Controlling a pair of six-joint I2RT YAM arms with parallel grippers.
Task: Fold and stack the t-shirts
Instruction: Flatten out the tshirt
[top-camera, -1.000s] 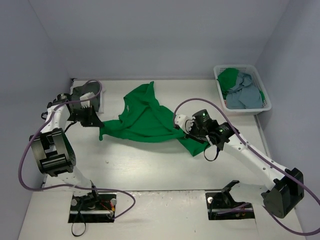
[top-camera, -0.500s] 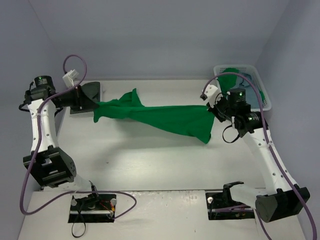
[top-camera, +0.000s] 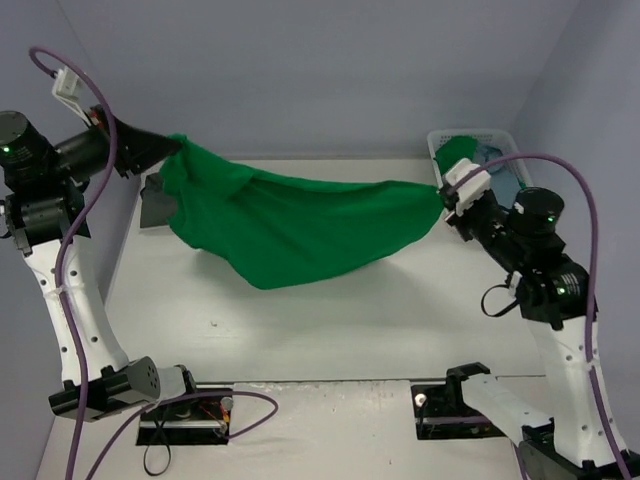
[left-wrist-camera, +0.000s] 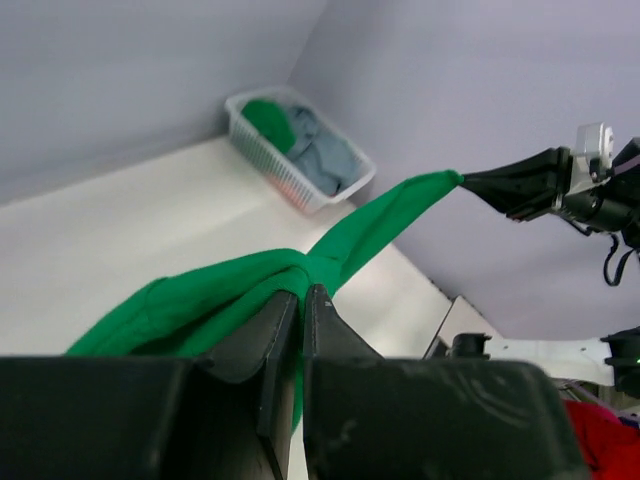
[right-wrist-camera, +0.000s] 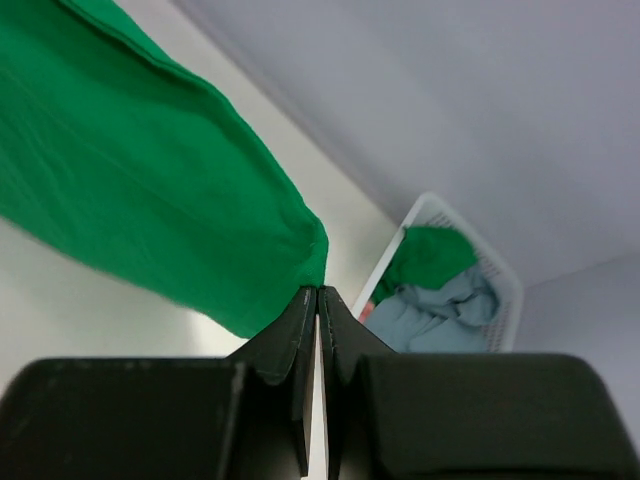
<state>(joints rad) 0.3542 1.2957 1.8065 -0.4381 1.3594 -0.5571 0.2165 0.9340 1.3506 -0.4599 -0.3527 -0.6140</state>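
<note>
**Operator:** Overhead first. What has changed?

**Spotter:** A second ago your green t-shirt (top-camera: 300, 230) lay crumpled mid-table. Now it hangs like a hammock between the arms, above the middle of the table (top-camera: 350, 320) and apparently clear of it. Your left gripper (top-camera: 172, 148), raised over the far left corner, is clamped tight on one end. Your right gripper (top-camera: 443, 195), near the far right corner beside the laundry basket (top-camera: 470, 133), is clamped on the other. I'd judge you are spreading it before laying it flat, so the folding hasn't begun.

**Operator:** How does the cloth look?

**Spotter:** It is taut along the top and sagging below, bunched and creased rather than flat.

**Operator:** Left wrist?

**Spotter:** The jaws are fully closed with green cloth gathered between them. From there the shirt narrows to a twisted band running to your other gripper. The basket in the far corner holds a blue-grey shirt (left-wrist-camera: 325, 150) and another green one.

**Operator:** Right wrist?

**Spotter:** The fingers are closed on a narrow tip of fabric, and the cloth fans out wide from that pinch. The basket sits behind.
</note>
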